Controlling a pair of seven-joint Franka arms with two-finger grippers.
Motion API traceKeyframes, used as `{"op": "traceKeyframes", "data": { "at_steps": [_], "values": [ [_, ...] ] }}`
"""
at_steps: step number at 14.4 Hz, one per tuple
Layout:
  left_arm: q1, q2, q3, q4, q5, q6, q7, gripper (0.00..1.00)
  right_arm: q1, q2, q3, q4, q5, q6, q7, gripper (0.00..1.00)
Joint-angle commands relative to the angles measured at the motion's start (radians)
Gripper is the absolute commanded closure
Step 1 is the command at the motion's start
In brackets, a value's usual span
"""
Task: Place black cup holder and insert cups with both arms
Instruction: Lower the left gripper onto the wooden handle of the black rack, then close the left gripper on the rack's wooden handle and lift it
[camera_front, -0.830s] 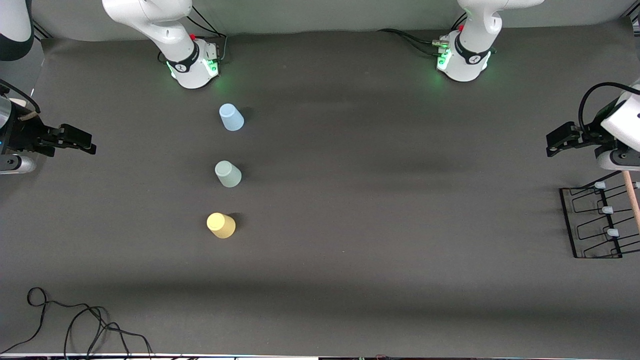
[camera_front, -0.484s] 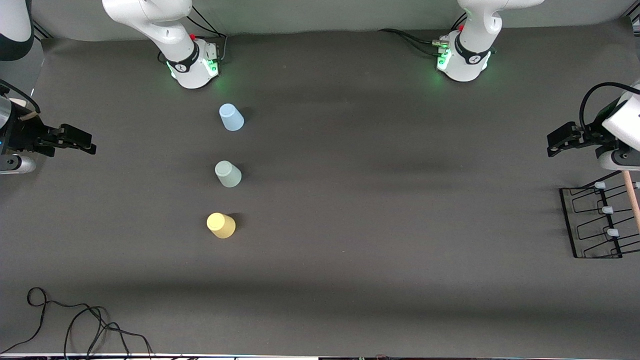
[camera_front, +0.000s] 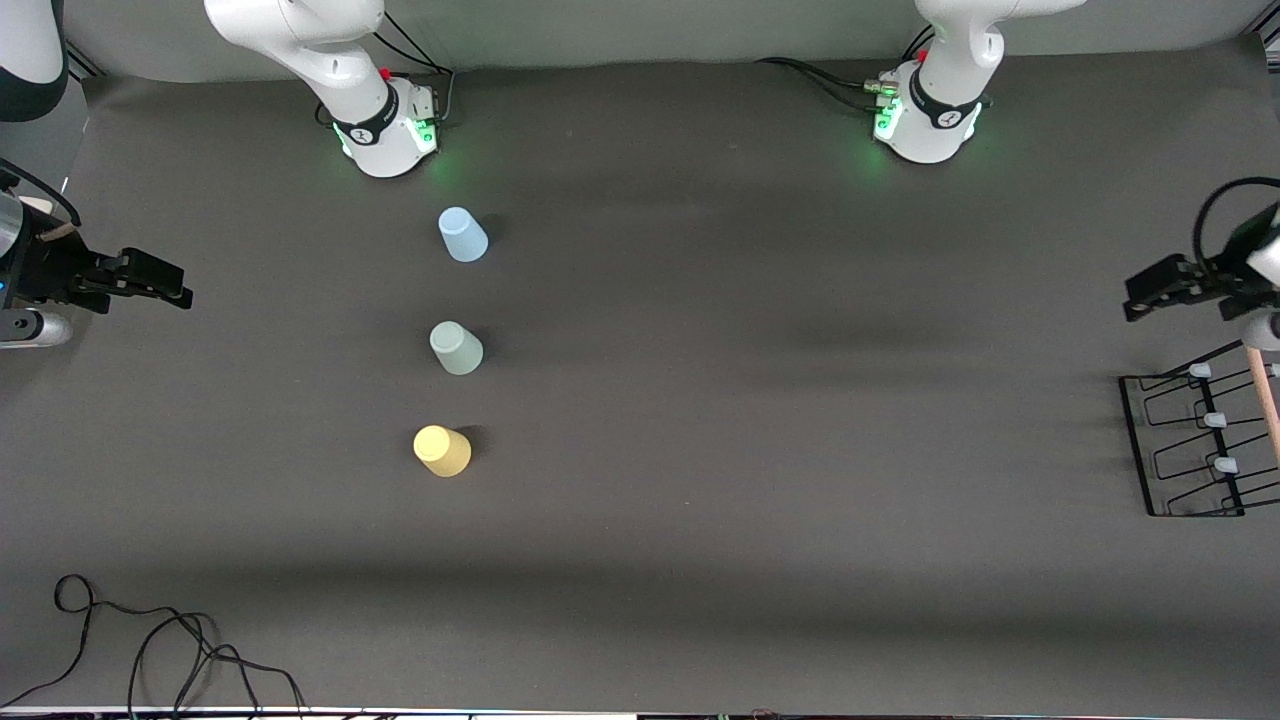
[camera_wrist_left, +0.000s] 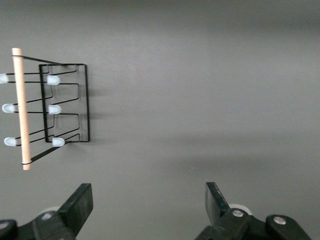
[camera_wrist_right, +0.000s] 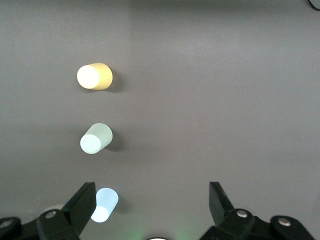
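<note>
The black cup holder (camera_front: 1135, 440) lies at the left arm's end of the table, its wooden handle (camera_front: 1262, 395) partly cut off by the view's edge. The left wrist view shows the whole holder (camera_wrist_left: 87, 102) with its pale-capped pegs. My left gripper (camera_front: 1145, 290) (camera_wrist_left: 148, 192) hangs open over bare mat beside the holder, holding nothing. Three cups stand upside down in a row: light blue (camera_front: 462, 235) (camera_wrist_right: 104, 205) closest to the bases, pale green (camera_front: 456, 348) (camera_wrist_right: 96, 138) in the middle, yellow (camera_front: 442, 451) (camera_wrist_right: 94, 76) nearest the front camera. My right gripper (camera_front: 175, 285) (camera_wrist_right: 152, 192) waits open over the mat at the right arm's end.
A dark mat covers the table. A loose black cable (camera_front: 150, 640) lies by the front edge toward the right arm's end. The two arm bases (camera_front: 385, 130) (camera_front: 925, 120) glow green along the back edge.
My left gripper has drifted toward the left arm's end of the table, closer over the holder. The right arm, cups and holder have not moved.
</note>
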Motion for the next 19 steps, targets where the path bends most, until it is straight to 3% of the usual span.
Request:
{"op": "traceKeyframes", "data": {
  "at_steps": [1,6,10,15,19],
  "values": [
    [0.024,0.104,-0.001,0.096,0.003,-0.003,0.004,0.0,0.003,-0.015,0.002,-0.01,-0.01,0.008,-0.004,0.0],
    [0.173,0.302,0.002,0.223,0.008,0.06,0.084,0.0,0.003,-0.015,0.002,-0.01,-0.01,0.007,-0.004,0.0],
    [0.234,0.425,0.004,0.222,0.037,0.284,0.089,0.0,0.003,-0.015,0.002,-0.01,-0.01,0.007,-0.004,0.0],
    [0.293,0.525,0.004,0.225,0.034,0.34,0.221,0.0,0.003,-0.014,0.002,-0.01,-0.01,0.007,-0.004,0.0],
    [0.346,0.536,0.004,0.2,0.037,0.33,0.274,0.0,0.002,-0.015,0.002,-0.01,-0.01,0.007,-0.006,0.0]
  ]
}}
